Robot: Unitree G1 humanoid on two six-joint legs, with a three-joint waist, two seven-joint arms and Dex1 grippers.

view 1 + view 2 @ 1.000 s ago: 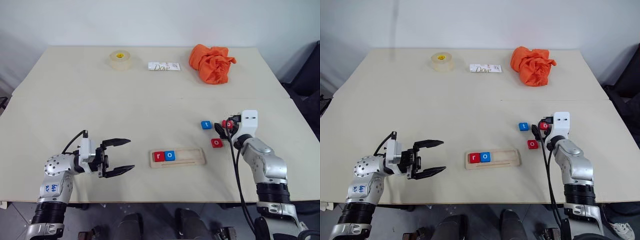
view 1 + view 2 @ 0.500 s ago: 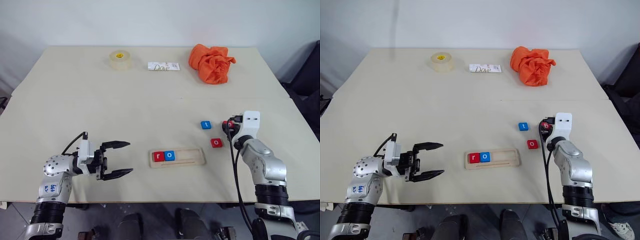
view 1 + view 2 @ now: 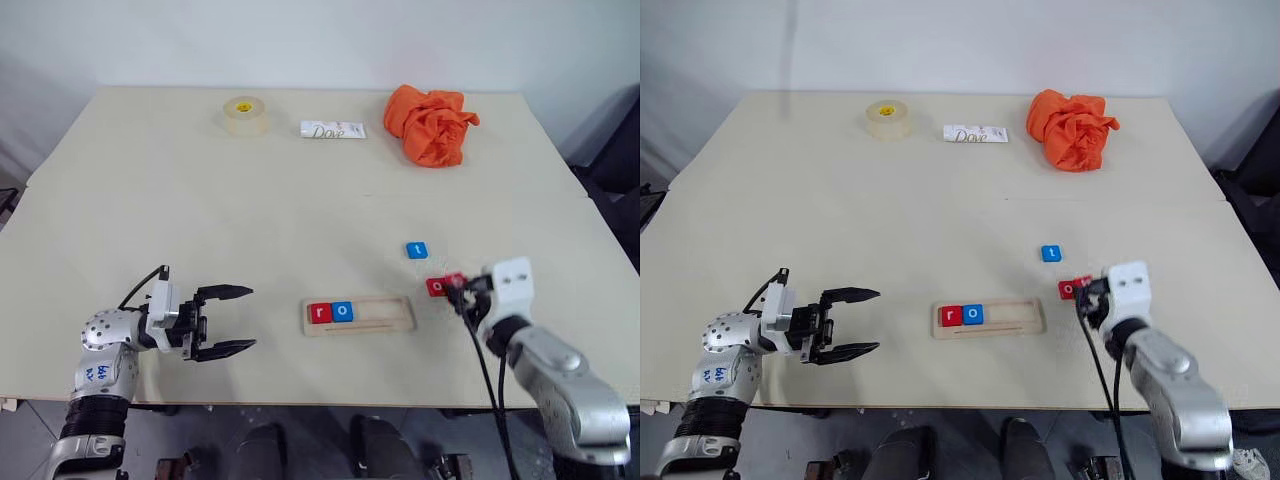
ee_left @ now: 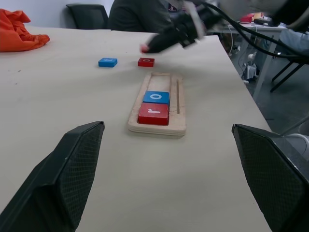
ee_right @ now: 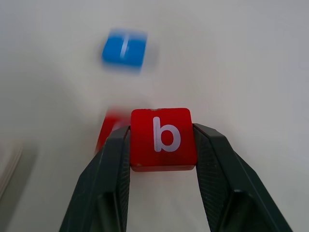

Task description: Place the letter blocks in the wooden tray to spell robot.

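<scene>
On a pale tabletop (image 3: 200, 200), the robot's right claw (image 5: 161, 145) clamps a red block marked "b" (image 5: 162, 138) between its two black fingers, the block gripped by its side edges with the white letter facing the wrist camera. In the head views that claw (image 3: 458, 290) sits near the tabletop's front right, just beside a red "o" block (image 3: 437, 287) lying flat on the surface, while a blue "t" block (image 3: 417, 250) rests a little farther back, apart from both. The wooden tray (image 3: 385, 314) lies lengthwise near the front edge, between the two arms, and already carries a red "r" block (image 3: 320, 312) at its left end with a blue "o" block (image 3: 342, 311) touching it on the right; the remainder of the groove is bare wood. The left claw (image 3: 225, 320) hovers to the left of the tray, level and pointing toward it, its fingers spread wide and holding nothing. Along the far side of the tabletop sit a roll of clear tape (image 3: 244, 115), a white Dove packet (image 3: 333, 129) and a crumpled orange cloth (image 3: 432, 125), all well away from the blocks.
</scene>
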